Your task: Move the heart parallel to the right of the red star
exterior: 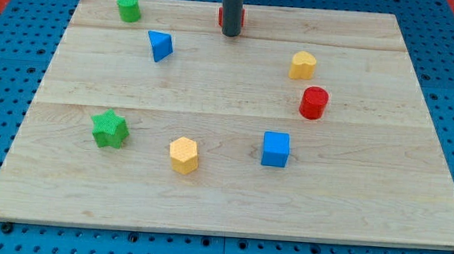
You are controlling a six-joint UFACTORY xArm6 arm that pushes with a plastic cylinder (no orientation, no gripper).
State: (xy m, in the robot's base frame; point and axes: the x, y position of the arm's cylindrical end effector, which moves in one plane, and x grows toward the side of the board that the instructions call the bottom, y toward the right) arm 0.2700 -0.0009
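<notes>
The yellow heart [302,65] lies on the wooden board at the view's upper right. A red block [221,16], mostly hidden behind the rod, sits near the board's top edge; its shape cannot be made out. My tip [230,34] rests on the board right in front of that red block, well to the left of the heart.
A red cylinder [314,103] sits just below the heart. A blue cube [275,149], a yellow hexagon [183,154] and a green star [109,129] lie in the lower half. A blue triangle [160,45] and a green cylinder [128,7] lie at the upper left.
</notes>
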